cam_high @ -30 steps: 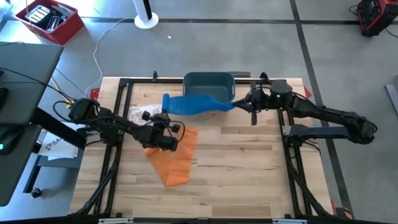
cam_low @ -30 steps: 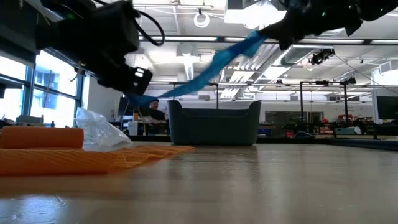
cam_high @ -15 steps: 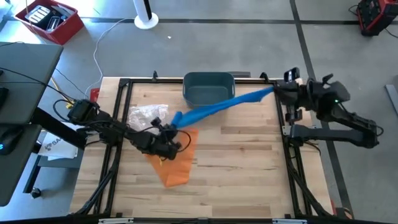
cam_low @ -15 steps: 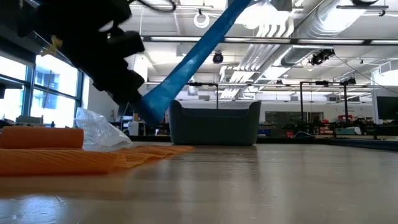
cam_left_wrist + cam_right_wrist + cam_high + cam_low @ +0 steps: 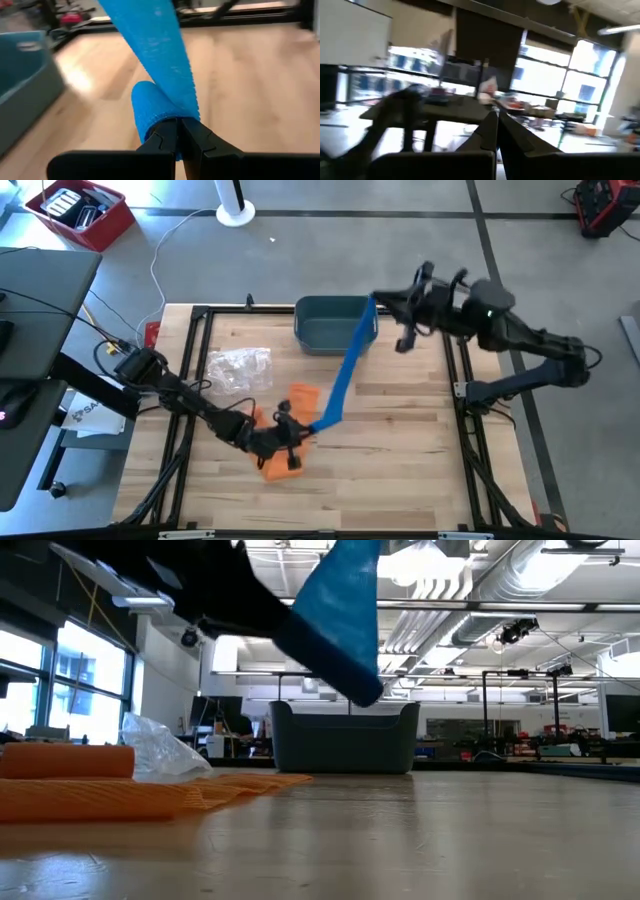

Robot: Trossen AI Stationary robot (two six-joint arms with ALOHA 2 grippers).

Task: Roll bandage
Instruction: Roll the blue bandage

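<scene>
A blue bandage (image 5: 345,365) stretches as a long strip above the table between my two grippers; in the low view the bandage (image 5: 340,620) hangs clear of the wood. My left gripper (image 5: 308,430) is shut on its partly rolled end (image 5: 147,107) near the table's middle, above an orange bandage (image 5: 280,455). My right gripper (image 5: 385,302) is raised by the teal bin (image 5: 335,322) and shut at the strip's other end. The right wrist view shows my right gripper (image 5: 495,127) shut, with no bandage visible. My left gripper pinches the bandage between its two fingers where the strip leaves the small roll (image 5: 176,116). The roll sits just beyond the fingertips (image 5: 165,132). From there the strip rises taut, clear of the table. My right gripper holds the strip's upper end (image 5: 370,305) high over the bin's right rim. The gripper itself hides the place of contact. The strip runs down from it, taut and slanting, toward my left gripper.
The orange bandage (image 5: 100,790) lies spread on the wood with its own rolled end (image 5: 65,760) at the left. A crumpled clear plastic bag (image 5: 240,368) lies at the far left. The teal bin (image 5: 345,735) stands at the far edge.
My right gripper has risen high, carrying the strip's end above the bin's right rim. My left gripper has gone toward the table's near edge and right, turning as it went. The blue bandage, slack by the bin a second ago, is now drawn taut in a steep slant.
</scene>
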